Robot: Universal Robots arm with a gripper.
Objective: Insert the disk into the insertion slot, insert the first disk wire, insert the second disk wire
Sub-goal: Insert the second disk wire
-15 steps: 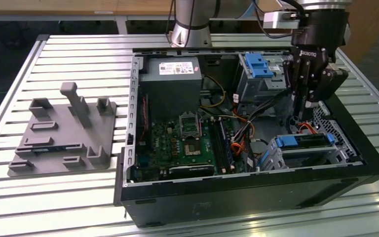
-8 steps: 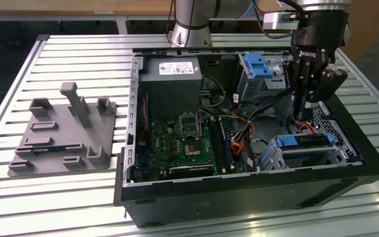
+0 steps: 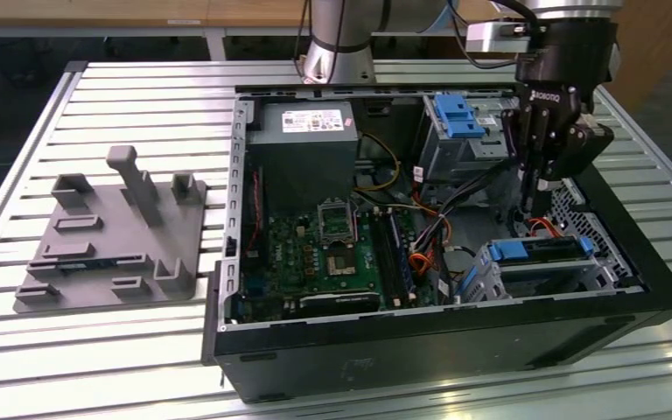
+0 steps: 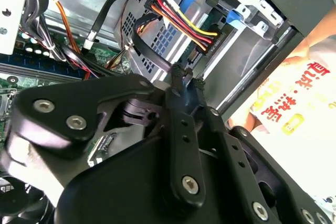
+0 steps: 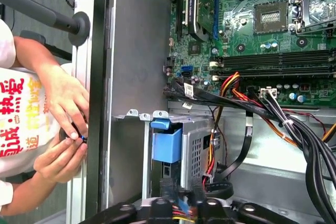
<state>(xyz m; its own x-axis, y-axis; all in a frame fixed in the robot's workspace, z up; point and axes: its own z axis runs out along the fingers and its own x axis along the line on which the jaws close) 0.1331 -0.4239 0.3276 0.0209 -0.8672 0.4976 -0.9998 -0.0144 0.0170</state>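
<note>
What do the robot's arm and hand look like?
The arm is a shiny silver tube. Its gripper is black, built from jointed links with silver screws, and has white letters on it. A small silver box sits at its wrist.

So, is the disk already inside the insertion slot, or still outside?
Inside. In the exterior view the disk, blue carrier showing, sits between the silver walls of the insertion slot; whether fully seated, cannot tell.
</note>
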